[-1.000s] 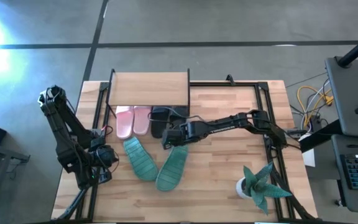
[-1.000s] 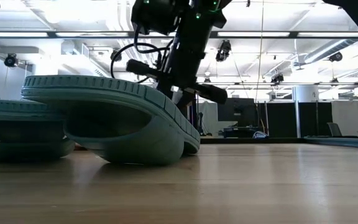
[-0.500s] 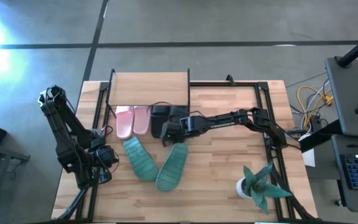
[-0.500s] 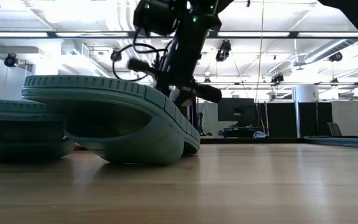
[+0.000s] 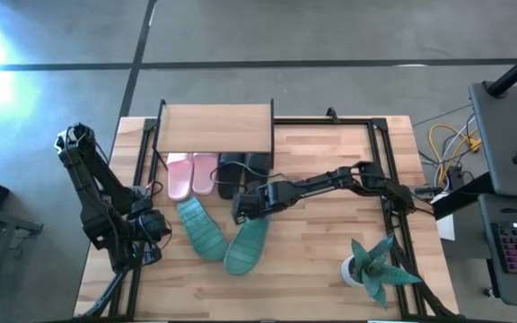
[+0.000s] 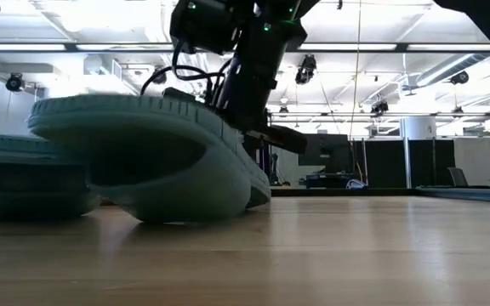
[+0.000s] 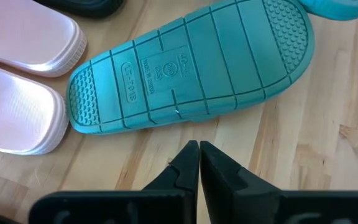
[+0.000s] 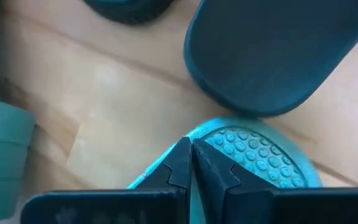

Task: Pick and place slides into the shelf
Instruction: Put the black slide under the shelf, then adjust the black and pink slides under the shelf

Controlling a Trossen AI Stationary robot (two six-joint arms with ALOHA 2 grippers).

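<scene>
Withdrawn from the shelf (image 5: 214, 128), right hand (image 5: 243, 207), fingers together, touches a teal slide (image 5: 247, 244) on the wooden table (image 5: 330, 251).

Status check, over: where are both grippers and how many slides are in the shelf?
Right gripper shut, at right teal slide's tip. Left gripper shut, parked beside left teal slide. Pink pair and black pair under shelf. Nothing blocking.
</scene>
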